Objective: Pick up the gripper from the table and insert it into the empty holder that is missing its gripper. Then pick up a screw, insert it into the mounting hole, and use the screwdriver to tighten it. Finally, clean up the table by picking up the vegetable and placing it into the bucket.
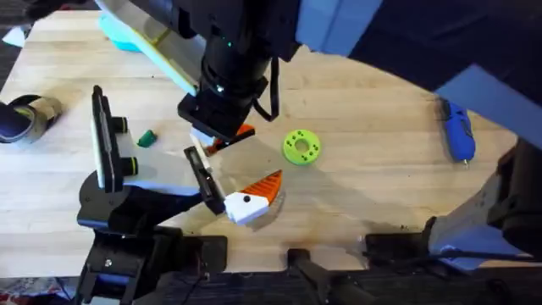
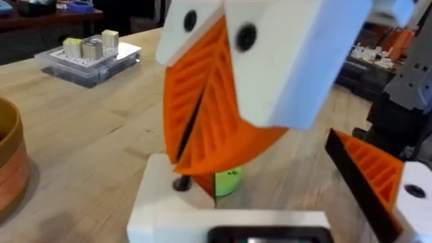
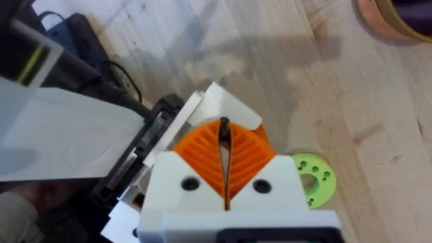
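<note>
Sitting on the table (image 2: 81,128), a clear tray (image 2: 88,64) holds small blocks; the right arm's jaws look clenched empty, the left's wide open.

Table (image 1: 364,127) light wood, plank grain visible. Right gripper (image 3: 225,177): white blocks, orange ribbed pads, black dots on the white. Just beside it a lime-green disc (image 1: 301,146) with small holes. Near it the gripper (image 1: 254,199) on the holder: white base with black dot, orange ribbed tip. Small dark-green piece (image 1: 147,138) near the right gripper. Screwdriver (image 1: 456,130) blue, well apart from it. Bucket (image 2: 10,162) orange-tan with banded wall. Light-blue thing (image 1: 123,36) past the gripper, partly hidden.
</note>
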